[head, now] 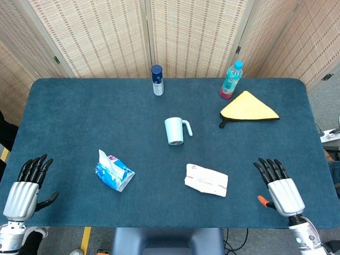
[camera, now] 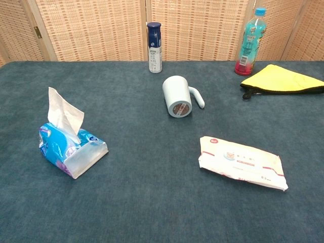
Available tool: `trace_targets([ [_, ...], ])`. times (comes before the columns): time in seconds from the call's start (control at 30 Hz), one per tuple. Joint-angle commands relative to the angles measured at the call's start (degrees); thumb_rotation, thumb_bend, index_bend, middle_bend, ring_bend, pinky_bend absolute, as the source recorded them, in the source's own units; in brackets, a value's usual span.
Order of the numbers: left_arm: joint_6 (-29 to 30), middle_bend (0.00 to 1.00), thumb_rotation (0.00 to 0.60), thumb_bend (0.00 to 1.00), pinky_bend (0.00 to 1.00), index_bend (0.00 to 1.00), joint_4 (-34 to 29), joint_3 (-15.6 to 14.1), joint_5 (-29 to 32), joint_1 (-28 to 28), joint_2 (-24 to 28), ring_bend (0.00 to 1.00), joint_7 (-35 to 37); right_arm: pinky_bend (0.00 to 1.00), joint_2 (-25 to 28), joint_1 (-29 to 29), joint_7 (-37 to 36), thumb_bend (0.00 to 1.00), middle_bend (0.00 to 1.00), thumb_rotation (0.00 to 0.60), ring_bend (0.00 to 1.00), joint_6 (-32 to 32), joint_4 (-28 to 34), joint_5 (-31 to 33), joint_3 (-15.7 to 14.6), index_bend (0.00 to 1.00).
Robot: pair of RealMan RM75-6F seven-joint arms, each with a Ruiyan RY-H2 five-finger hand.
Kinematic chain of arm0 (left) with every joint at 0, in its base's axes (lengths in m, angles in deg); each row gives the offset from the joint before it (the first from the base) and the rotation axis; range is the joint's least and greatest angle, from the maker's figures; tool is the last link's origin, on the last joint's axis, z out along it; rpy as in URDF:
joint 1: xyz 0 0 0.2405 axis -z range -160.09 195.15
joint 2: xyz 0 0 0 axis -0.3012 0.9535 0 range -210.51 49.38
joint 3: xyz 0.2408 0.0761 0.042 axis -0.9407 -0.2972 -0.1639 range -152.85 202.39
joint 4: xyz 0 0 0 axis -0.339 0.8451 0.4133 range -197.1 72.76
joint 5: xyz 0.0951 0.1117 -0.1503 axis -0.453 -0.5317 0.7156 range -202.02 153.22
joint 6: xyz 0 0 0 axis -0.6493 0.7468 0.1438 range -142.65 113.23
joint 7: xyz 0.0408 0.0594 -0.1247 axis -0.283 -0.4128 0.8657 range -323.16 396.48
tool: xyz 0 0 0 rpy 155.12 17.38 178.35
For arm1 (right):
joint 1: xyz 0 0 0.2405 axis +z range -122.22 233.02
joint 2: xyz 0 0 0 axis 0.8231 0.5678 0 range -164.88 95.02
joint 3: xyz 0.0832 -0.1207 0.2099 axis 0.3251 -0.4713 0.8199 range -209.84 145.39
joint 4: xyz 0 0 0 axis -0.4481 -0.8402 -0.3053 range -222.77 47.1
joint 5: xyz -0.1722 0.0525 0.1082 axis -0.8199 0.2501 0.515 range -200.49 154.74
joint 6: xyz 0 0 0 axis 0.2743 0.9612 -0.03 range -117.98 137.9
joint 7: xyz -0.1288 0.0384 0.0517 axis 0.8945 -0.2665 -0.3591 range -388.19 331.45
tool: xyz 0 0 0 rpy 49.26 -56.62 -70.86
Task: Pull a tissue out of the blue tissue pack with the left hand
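Ahead of the left hand (head: 24,191) and off to its right, the blue pack (head: 113,175) is lying on the table (head: 79,122), well apart from the hand, with one tissue (camera: 63,115) standing up out of its slot. Both the left hand and the right hand (head: 281,188) are resting released, fingers spread, holding nothing. Judging by this, the reach is not yet beginning. Next, the left hand is needing to travel forward and inward, then pinch the upright tissue near its top and draw it upward, ideally without dragging the light pack along.
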Motion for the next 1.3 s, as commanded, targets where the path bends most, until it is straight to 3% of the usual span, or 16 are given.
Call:
trace_targets([
  [0.03,-0.03,0.0,0.6,0.26,0.1,0.0,0.0,-0.01,0.01,0.0,0.01,0.0,0.01,0.02,0.01,0.01,-0.03,0.06,0.0,0.6,0.0,-0.01,0.0,-0.01,0.0,0.0],
  [0.63,-0.9,0.0,0.6,0.26,0.16,0.0,0.15,-0.76,-3.79,1.95,0.16,0.0,3.38,0.02,0.03,0.14,-0.32,0.06,0.0,0.6,0.0,-0.14,0.0,0.11,0.11,0.0],
  [1.03,-14.41,0.0,0.6,0.28,0.2,0.03,-3.85,1.8,-2.89,11.52,2.61,0.0,-2.83,0.02,0.14,0.34,-0.75,0.06,0.0,0.6,0.0,-0.36,-0.02,0.46,0.34,0.0],
  [1.3,-19.79,0.0,0.6,0.28,0.2,0.05,-6.18,2.7,-0.58,15.1,1.84,0.0,-8.83,0.02,0.34,0.36,-1.17,0.06,0.0,0.6,0.0,-0.33,0.15,0.06,0.09,0.0],
])
